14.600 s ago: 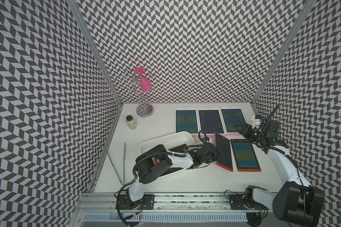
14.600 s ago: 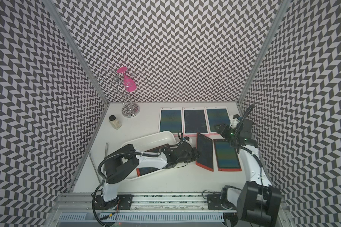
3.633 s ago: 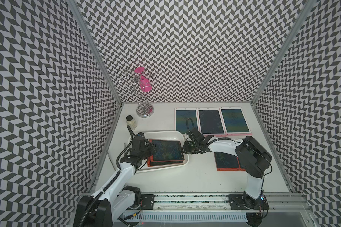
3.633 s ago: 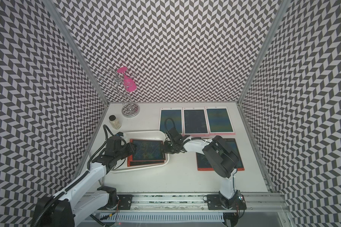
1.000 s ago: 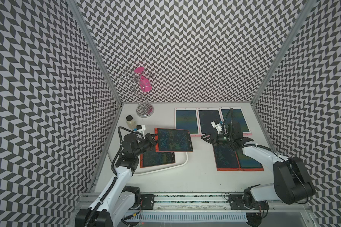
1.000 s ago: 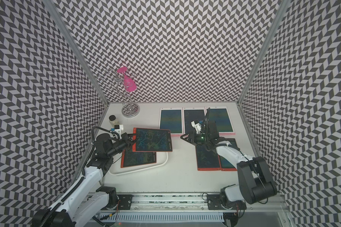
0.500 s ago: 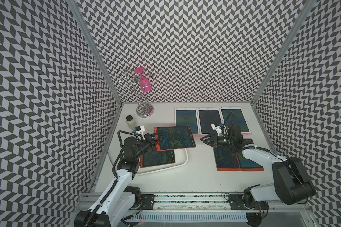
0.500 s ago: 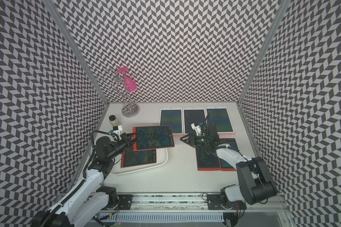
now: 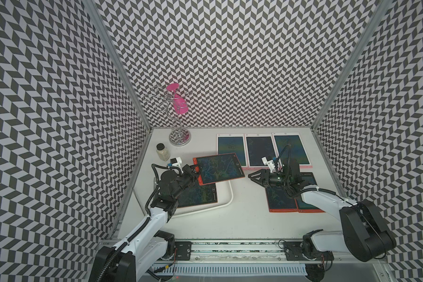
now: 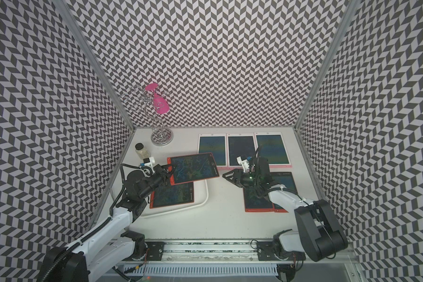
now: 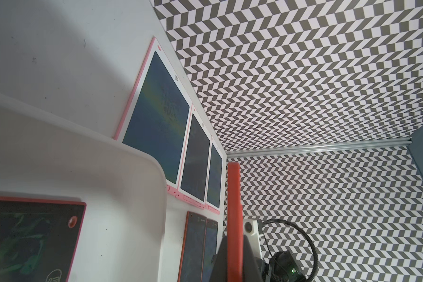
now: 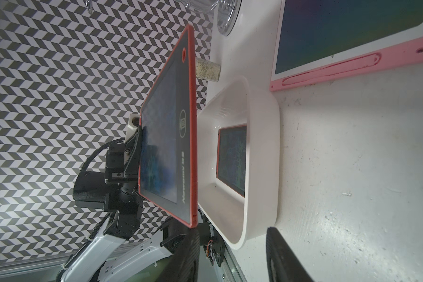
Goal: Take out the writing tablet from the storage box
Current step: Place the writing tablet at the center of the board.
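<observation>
My left gripper point(image 9: 197, 171) point(image 10: 170, 172) is shut on the left edge of a red-framed writing tablet point(image 9: 219, 169) point(image 10: 193, 168), held nearly level above the far end of the white storage box point(image 9: 227, 195) point(image 10: 204, 195). In the left wrist view the tablet shows edge-on as a red strip point(image 11: 233, 207) between the jaws. Another red tablet point(image 9: 198, 195) point(image 12: 232, 156) lies flat in the box. My right gripper point(image 9: 250, 176) point(image 10: 224, 176) is open and empty, pointing at the held tablet's point(image 12: 169, 136) free right edge, a short gap away.
Three pink-framed tablets point(image 9: 261, 150) lie in a row at the back. Two red tablets point(image 9: 281, 200) lie side by side under my right arm. A small jar point(image 9: 163, 151) and a wire stand with a pink glass point(image 9: 178, 122) stand at the back left.
The left gripper has moved up and to the left and now holds the tablet over the box. The right gripper has moved left toward the tablet's free edge, its jaws a little narrower.
</observation>
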You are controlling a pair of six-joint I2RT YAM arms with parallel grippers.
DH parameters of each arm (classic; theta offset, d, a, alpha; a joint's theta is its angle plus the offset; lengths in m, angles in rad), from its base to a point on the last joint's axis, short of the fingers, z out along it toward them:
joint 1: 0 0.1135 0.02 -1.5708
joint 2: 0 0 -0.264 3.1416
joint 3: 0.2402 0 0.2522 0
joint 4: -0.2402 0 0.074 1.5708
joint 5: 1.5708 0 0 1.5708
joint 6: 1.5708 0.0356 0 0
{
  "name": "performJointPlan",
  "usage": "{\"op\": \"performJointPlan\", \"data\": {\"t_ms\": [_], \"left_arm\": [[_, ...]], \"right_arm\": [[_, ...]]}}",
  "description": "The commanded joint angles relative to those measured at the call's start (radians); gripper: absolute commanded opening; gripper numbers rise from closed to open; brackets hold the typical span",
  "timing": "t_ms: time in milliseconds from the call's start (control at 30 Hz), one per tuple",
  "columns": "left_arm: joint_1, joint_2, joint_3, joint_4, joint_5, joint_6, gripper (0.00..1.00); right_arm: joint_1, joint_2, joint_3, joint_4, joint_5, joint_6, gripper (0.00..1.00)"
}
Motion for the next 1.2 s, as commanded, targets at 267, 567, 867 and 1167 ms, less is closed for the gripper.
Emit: {"op": "performJointPlan", "data": {"t_ms": [267,567,867,1167], "left_arm": [[-0.076,0.086,0.070,0.121,-0.178,-0.049,0.00],[-0.116,0.172,0.095,0.205,-0.180,-0.067,0.00],[-0.178,0.228,0.092,0.268,-0.187,-0.075,0.00],[-0.205,0.262,0.101,0.295,-0.171,-0.084,0.00]], "right_arm": [[0.083,-0.007,0.003,0.170,0.075,0.117,0.48],[0.091,0.039,0.033,0.241,0.089,0.173,0.48],[0.097,0.078,0.091,0.274,0.101,0.210,0.47],[0.097,0.105,0.131,0.352,0.153,0.253,0.39]]}}
